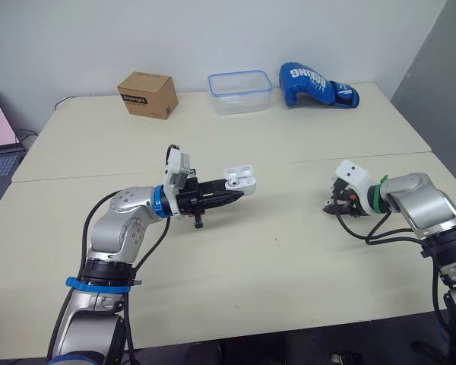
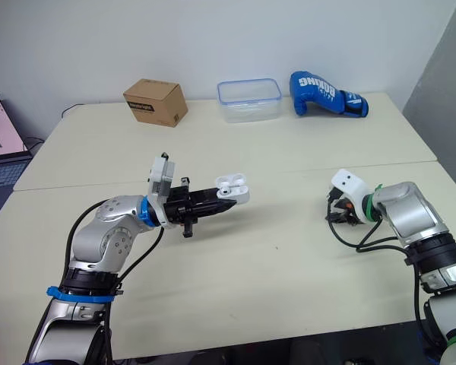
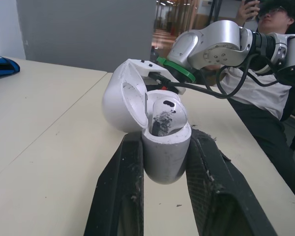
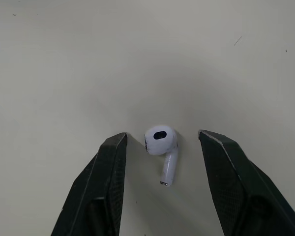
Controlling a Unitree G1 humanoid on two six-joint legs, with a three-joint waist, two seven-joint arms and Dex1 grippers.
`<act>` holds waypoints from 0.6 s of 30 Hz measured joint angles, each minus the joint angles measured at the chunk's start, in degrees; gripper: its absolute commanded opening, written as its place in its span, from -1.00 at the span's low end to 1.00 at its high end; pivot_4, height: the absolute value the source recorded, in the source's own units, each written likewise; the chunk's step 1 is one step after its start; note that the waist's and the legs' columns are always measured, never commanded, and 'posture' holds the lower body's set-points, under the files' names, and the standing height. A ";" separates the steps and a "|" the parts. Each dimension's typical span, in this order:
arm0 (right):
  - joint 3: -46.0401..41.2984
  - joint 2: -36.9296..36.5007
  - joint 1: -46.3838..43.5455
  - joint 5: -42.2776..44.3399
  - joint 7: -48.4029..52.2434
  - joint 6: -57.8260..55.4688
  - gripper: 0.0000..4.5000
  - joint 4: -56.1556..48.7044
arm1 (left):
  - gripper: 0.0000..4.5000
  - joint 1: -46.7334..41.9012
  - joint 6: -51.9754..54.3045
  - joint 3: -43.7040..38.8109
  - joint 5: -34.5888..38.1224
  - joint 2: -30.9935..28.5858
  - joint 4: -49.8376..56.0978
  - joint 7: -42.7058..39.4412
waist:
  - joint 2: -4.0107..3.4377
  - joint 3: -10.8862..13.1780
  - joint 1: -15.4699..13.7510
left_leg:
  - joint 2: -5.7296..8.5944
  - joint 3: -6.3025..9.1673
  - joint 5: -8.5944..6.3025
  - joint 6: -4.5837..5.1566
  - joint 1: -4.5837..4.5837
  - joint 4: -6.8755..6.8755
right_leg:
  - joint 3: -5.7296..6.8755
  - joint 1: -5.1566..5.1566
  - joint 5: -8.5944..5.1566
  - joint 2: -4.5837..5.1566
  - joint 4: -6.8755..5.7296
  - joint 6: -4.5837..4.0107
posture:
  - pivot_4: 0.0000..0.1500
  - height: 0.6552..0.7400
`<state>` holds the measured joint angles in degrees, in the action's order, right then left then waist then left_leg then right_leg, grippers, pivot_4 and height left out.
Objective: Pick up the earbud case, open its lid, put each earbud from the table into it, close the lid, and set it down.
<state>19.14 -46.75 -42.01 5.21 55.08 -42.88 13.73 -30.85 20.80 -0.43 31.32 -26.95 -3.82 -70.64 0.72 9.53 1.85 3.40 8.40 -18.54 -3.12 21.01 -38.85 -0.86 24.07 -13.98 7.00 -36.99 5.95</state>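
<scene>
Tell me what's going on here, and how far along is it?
The robot's left gripper holds the small white plastic earbud case above the pale table, clamped on its lower half with the lid swung open. The right gripper is down at the table and open. A white stemmed earbud lies flat between its black fingers, apart from both. So the case is up and opened, and this earbud is not yet grasped.
</scene>
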 measured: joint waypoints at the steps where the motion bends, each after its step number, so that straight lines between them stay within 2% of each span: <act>1: -0.01 0.00 0.00 0.00 0.03 -0.09 0.05 0.00 | -0.63 0.00 0.01 0.00 0.00 0.00 0.00 0.01 | 0.00 0.00 0.00 | 0.00 0.00 0.00 0.00 0.00 0.00 | 0.00 0.00 0.00 0.00 0.00 0.00 | 1.00 0.78; 2: -0.01 0.00 0.00 0.00 0.06 -0.16 0.05 0.00 | -0.63 0.00 0.01 0.00 0.00 0.00 0.00 0.02 | 0.00 0.00 0.00 | 0.00 0.00 0.00 0.00 0.00 0.00 | 0.00 0.00 0.00 0.00 0.00 0.00 | 1.00 0.78; 5: -0.02 0.03 0.00 0.02 0.34 -0.34 -0.20 -0.02 | -0.63 -0.01 0.02 0.01 0.00 0.00 0.00 0.05 | 0.00 0.00 0.00 | 0.00 0.00 0.00 0.00 0.00 0.00 | 0.00 0.00 0.00 0.00 0.00 0.00 | 1.00 0.78; 9: -0.01 0.11 0.00 -0.02 0.85 -0.46 -0.82 -0.02 | -0.63 -0.02 0.02 0.01 0.00 0.00 0.00 0.10 | 0.00 0.00 0.01 | 0.00 0.00 0.00 0.00 0.00 -0.01 | 0.00 -0.01 0.00 0.00 0.00 0.00 | 1.00 0.78; 18: 0.27 -0.48 0.06 -0.98 2.48 0.82 -0.83 -0.12 | -0.63 -0.30 0.01 0.07 -0.01 0.02 -0.02 0.13 | 0.00 0.00 0.00 | 0.01 0.00 0.00 0.00 0.00 -0.02 | 0.00 -0.01 0.00 0.00 0.00 0.00 | 1.00 0.78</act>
<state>19.42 -47.23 -41.95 4.23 57.56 -42.06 13.60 -31.15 20.82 -0.36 31.31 -26.93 -3.84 -70.51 0.72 9.53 1.86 3.41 8.40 -18.54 -3.12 21.01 -38.87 -0.86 24.06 -13.98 7.00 -36.99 5.95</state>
